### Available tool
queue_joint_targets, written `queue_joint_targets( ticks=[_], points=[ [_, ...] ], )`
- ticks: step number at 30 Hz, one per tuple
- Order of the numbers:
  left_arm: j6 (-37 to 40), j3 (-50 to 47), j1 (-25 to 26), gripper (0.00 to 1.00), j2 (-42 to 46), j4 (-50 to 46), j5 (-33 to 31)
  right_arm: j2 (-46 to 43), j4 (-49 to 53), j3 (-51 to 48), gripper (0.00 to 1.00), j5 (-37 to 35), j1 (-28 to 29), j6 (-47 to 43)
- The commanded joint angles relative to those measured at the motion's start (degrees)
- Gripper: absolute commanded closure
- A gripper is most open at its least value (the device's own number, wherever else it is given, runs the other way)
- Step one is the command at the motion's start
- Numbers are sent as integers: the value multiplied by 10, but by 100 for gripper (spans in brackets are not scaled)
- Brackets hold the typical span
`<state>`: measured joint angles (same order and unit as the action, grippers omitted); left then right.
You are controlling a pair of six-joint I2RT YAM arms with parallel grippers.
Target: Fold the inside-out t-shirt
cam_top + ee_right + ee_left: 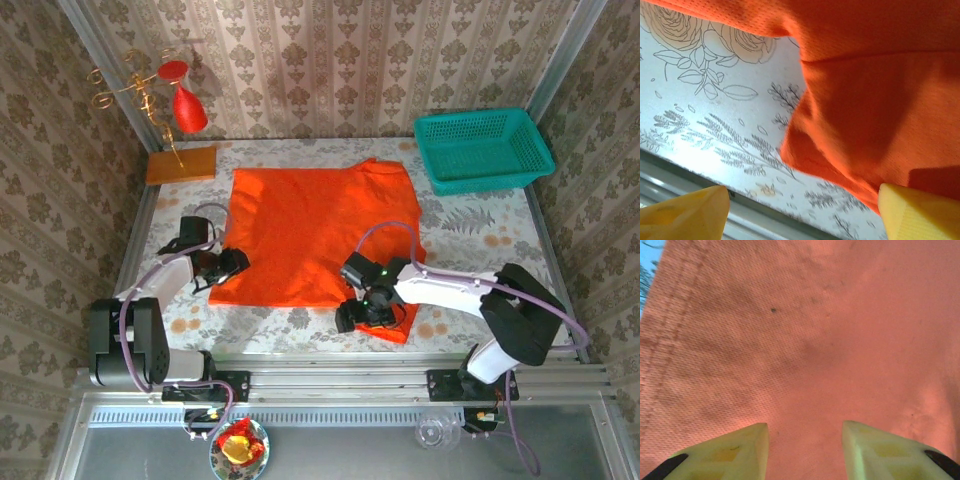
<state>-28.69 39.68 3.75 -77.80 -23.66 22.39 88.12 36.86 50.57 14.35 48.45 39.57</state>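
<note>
1. Damask wallpaper closes three sides. The floral table (470,225) carries a teal basket (482,150) at far right and a wooden block (181,164) at far left.
2. T-shirt (300,230) lies mid-table, mostly flat. A loose flap juts out at its near right corner.
3. Left gripper (232,263) sits at the shirt's near left corner. In its wrist view the jaws stand about half apart over flat cloth, with nothing pinched.
4. Right gripper (370,315) hovers over the near right flap, jaws wide and empty. The flap's edge shows ahead of its fingers (920,210), with bare table beside it.
5. Step in hand, as I read it: an early fold, taking up that near right flap.
6. Next move likely calls for the right gripper to drop onto the flap edge, close on it and carry it across the body. The left would steady its corner so the cloth does not drag.
</note>
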Motion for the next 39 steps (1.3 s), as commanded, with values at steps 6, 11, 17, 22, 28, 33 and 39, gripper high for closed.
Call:
queue_joint_targets(
  ticks=[6, 11, 17, 22, 28, 33, 39],
  points=[
    [-9, 29, 30, 58, -57, -14, -22, -53, 4, 3, 20, -21, -146, 0],
    [-25, 4, 23, 59, -55, -24, -82, -18, -58, -36, 20, 10, -215, -6],
    [-63, -91, -22, 59, 21, -14, -84, 1, -24, -58, 20, -65, -253, -11],
    [-74, -131, -34, 59, 106, -28, -67, -25, 26, -49, 23, -109, -257, -16],
    [-76, -101, -34, 57, 160, -47, -46, -102, 54, -28, 30, -59, -227, -23],
    [-58, -65, -34, 57, 147, -47, -30, -118, 100, -26, 35, -8, -158, -11],
    [-30, -28, -34, 58, 90, -17, 3, -88, 9, -88, 36, 98, -93, 39]
  ],
)
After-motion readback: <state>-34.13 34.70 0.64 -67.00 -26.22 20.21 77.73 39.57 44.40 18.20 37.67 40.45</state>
